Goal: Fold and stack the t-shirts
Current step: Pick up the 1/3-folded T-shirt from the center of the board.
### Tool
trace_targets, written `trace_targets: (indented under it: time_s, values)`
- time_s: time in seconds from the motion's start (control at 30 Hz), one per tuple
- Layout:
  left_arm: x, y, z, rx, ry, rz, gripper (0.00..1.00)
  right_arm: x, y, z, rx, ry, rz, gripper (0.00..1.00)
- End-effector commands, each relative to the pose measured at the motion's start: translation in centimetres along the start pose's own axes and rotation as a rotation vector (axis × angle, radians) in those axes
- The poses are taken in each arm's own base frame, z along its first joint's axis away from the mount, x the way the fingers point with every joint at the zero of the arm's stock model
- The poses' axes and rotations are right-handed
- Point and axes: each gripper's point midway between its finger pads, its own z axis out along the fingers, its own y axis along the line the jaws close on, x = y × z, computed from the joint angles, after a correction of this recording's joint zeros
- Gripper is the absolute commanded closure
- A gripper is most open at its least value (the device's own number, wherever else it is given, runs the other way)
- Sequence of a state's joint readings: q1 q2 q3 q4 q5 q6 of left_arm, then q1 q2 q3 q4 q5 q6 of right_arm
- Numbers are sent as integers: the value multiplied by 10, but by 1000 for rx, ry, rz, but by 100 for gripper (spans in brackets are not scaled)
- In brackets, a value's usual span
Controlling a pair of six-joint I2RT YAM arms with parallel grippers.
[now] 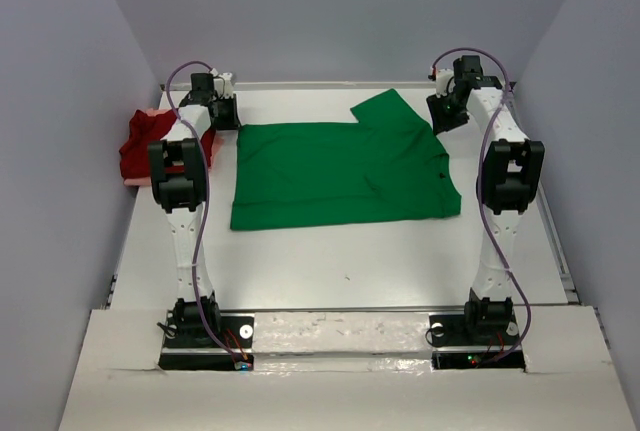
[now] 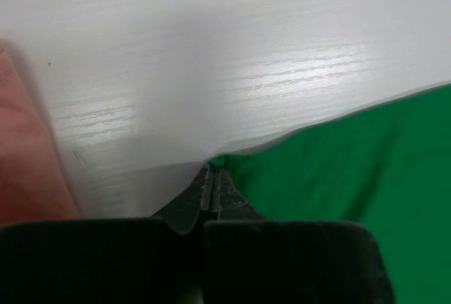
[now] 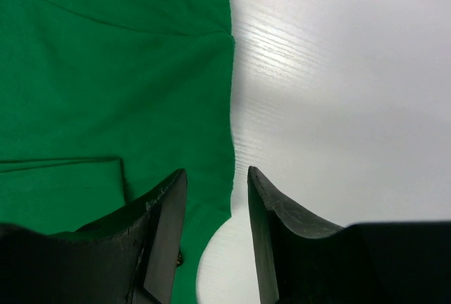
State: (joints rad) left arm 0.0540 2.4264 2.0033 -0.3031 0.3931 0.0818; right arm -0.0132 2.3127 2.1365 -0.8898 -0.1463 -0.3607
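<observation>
The bright green t-shirt (image 1: 340,171) lies spread flat in the middle of the white table, with one sleeve folded up at the far right. My left gripper (image 1: 224,111) is at its far left corner. In the left wrist view the fingers (image 2: 211,191) are pressed together with the green corner (image 2: 220,160) pinched at their tips. My right gripper (image 1: 446,111) is open over the shirt's far right edge (image 3: 211,106), with one finger (image 3: 169,212) above the cloth and the other above bare table. The dark red t-shirt (image 1: 140,149) is bunched at the left table edge, on top of pale pink cloth (image 1: 150,116).
Pink cloth (image 2: 28,163) shows at the left of the left wrist view. The white table (image 1: 330,261) is closed in by grey walls at the back and sides. The arm bases stand at the near edge.
</observation>
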Motion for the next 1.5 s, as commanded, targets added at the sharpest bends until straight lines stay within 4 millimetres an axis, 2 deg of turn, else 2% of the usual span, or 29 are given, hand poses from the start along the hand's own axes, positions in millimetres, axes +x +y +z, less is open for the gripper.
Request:
trace_targets:
  time_s: [0.0,0.17,0.27,0.3,0.37,0.47,0.57,0.73,0.83,0.93,1.1,1.13,1.47]
  values:
    - [2,-10,-9,37,15,-2,100,-15,-4,-7,1,-39,-4,55]
    - [-7,-7,-19,6,-11,20,100,-18,1,0,-35,-48,13,57]
    - [-7,-7,-25,-8,-19,30,100,-25,1,8,-46,-57,34,60]
    - [-14,-9,-31,-11,-39,38,100,-23,4,16,-71,-49,41,60]
    - [-11,-9,-34,-11,-36,42,100,-33,10,17,-110,-79,61,61]
    - [-12,-11,-39,-14,-40,50,100,-34,15,29,-153,-72,80,62]
    - [-11,-12,-43,-16,-42,53,100,-29,13,41,-143,-50,84,62]
    - [-13,-12,-47,-19,-47,60,100,-32,6,47,-116,-56,77,63]
    - [-13,-13,-49,-19,-50,59,100,-35,-6,48,-80,-69,81,63]
    - [-10,-15,-49,-15,-46,57,100,-46,-14,45,-41,-107,78,63]
    - [-11,-14,-48,-18,-50,59,100,-59,-17,40,-31,-155,73,62]
    - [-10,-14,-48,-16,-49,58,100,-61,-23,39,-25,-170,78,62]
    - [-7,-17,-46,-15,-41,62,100,-71,-25,49,-26,-223,80,62]
